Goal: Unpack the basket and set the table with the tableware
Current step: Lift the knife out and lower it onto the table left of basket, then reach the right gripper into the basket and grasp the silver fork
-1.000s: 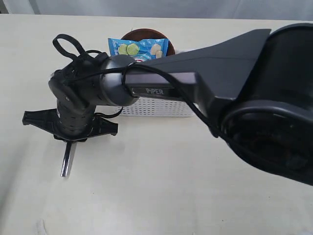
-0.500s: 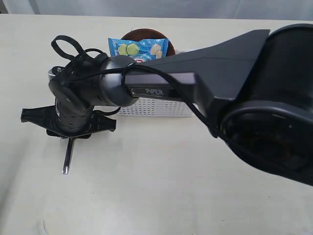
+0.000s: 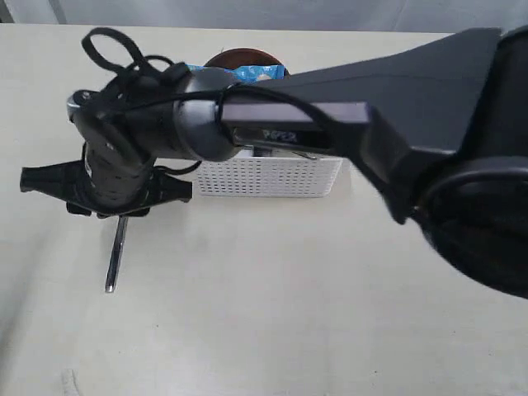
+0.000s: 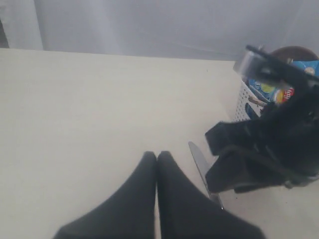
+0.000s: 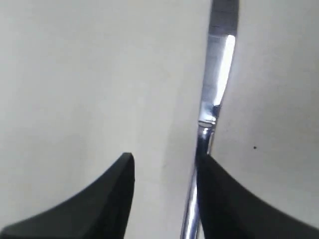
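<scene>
Pale cream bench (image 3: 272, 322), carrying all the objects shown. The dark right arm (image 3: 388, 124) reaches from the right of the exterior view across the middle to the left side. The white perforated basket (image 3: 272, 177) stands on the bench near its far edge, partly covered by that arm. The right gripper (image 5: 164, 164) hangs low over the bench just to the left of the basket, its jaws apart and clamping nothing. The left gripper (image 4: 157, 162) is seen only in the left wrist view, over bare bench, its jaws together with nothing between them. A dark-brown round plate (image 3: 235, 56) stands in the basket, only its upper rim showing. A blue chip bag (image 3: 268, 74) sits in the basket in front of the plate, mostly hidden by the arm. A steel knife (image 3: 114, 260) lies flat on the bench outside the basket, left of it. One end of the knife runs under the right gripper, where its handle lies clear of the raised fingers.
</scene>
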